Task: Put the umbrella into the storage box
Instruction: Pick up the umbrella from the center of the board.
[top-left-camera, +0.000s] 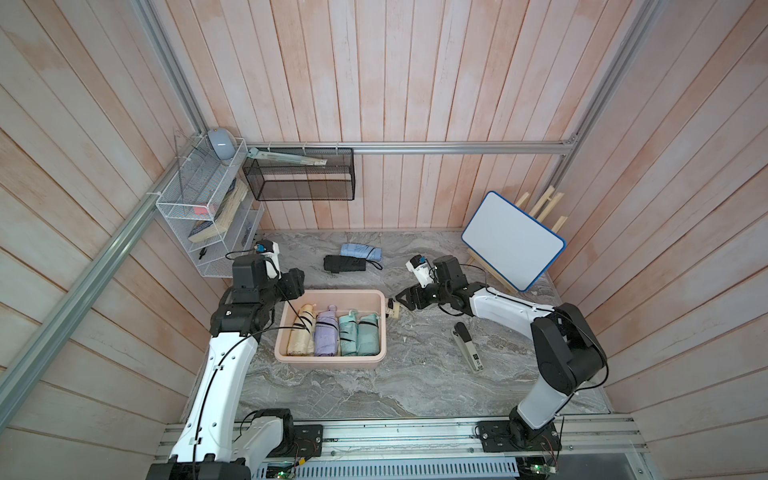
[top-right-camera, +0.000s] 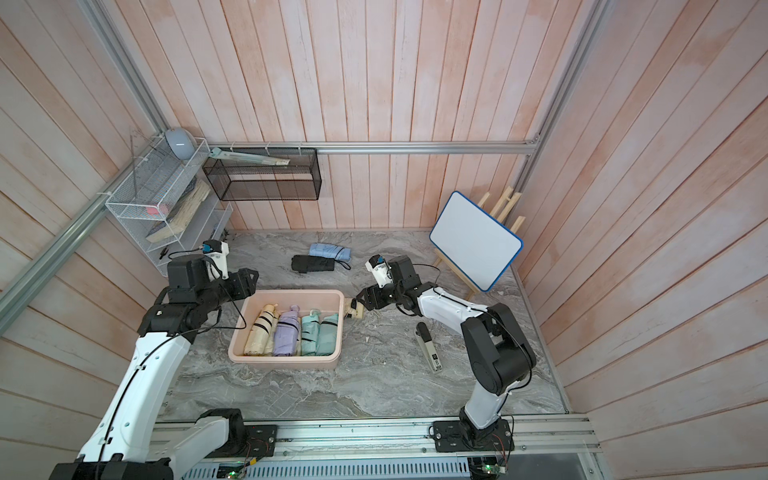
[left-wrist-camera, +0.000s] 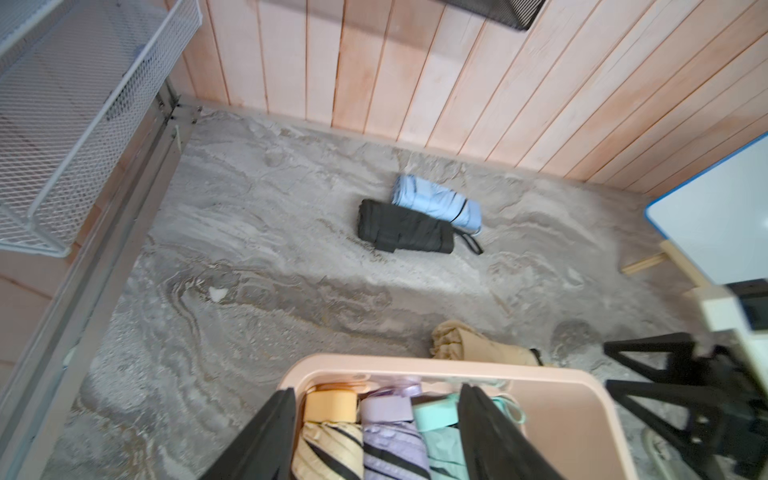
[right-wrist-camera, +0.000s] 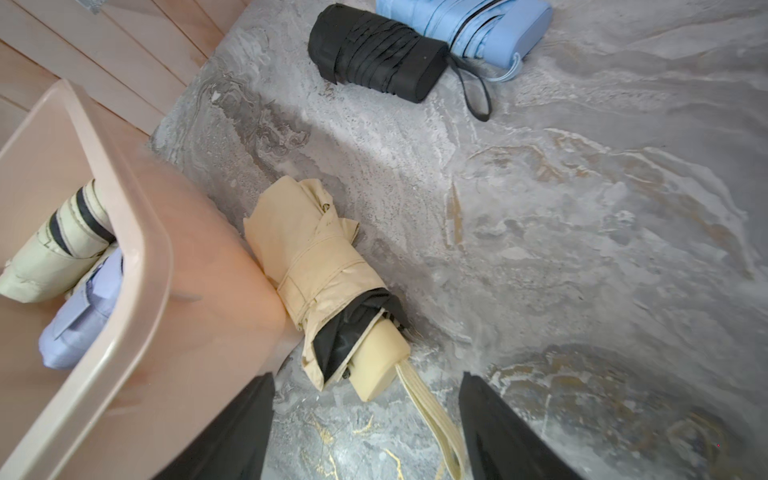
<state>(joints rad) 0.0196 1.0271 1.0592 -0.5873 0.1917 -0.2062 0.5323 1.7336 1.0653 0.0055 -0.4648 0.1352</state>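
Note:
The pale pink storage box (top-left-camera: 332, 293) stands mid-table with several folded umbrellas side by side in it. A beige umbrella (top-left-camera: 392, 311) lies on the table against the box's right wall. My right gripper (right-wrist-camera: 365, 424) is open just behind its handle, and the wrist strap trails between the fingers. A black umbrella (top-left-camera: 345, 263) and a light blue umbrella (top-left-camera: 360, 250) lie together further back. My left gripper (left-wrist-camera: 376, 428) hangs open over the box's far left end, above the umbrellas' handles, holding nothing.
A white wire rack (top-left-camera: 199, 208) and a black mesh basket (top-left-camera: 299, 174) hang on the back left walls. A whiteboard (top-left-camera: 513, 241) leans on a wooden easel at the back right. A black and beige stapler (top-left-camera: 467, 347) lies right of the box.

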